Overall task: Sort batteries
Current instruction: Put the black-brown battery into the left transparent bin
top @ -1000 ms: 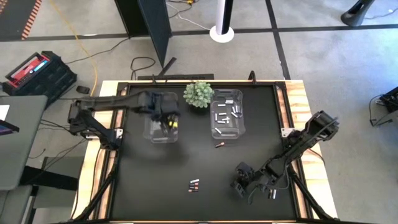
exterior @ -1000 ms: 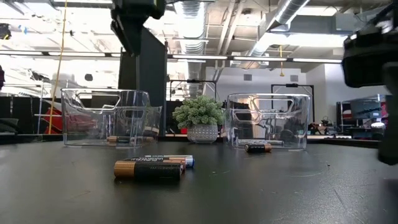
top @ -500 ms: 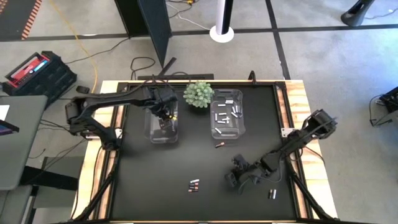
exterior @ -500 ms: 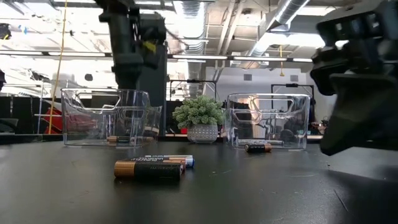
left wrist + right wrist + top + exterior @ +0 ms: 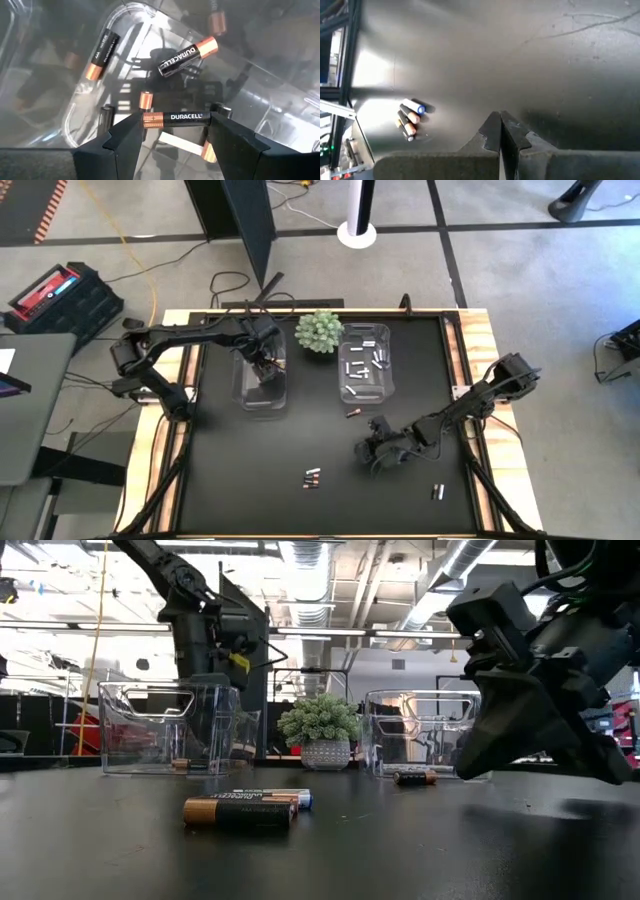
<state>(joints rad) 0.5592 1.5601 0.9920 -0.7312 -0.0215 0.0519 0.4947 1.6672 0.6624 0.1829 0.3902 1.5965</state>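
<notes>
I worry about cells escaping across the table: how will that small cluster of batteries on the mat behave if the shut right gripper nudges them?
The batteries are smooth cylinders lying on their sides, so they will probably roll. The black mat looks flat, with nothing nearby to stop them. Being loose, they would likely scatter before the right gripper.

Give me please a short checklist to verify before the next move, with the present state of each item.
1. Left gripper is over the left bin: ok.
2. A dark battery lies end to end between its fingers, jaws apart; whether it is gripped or already released: cannot tell.
3. Right gripper is shut and holds nothing: ok.
4. Right gripper faces the loose batteries on the table: ok.
5. Path over the table to them is free: ok.
6. Right bin holds only pale cells: cannot tell.
</notes>
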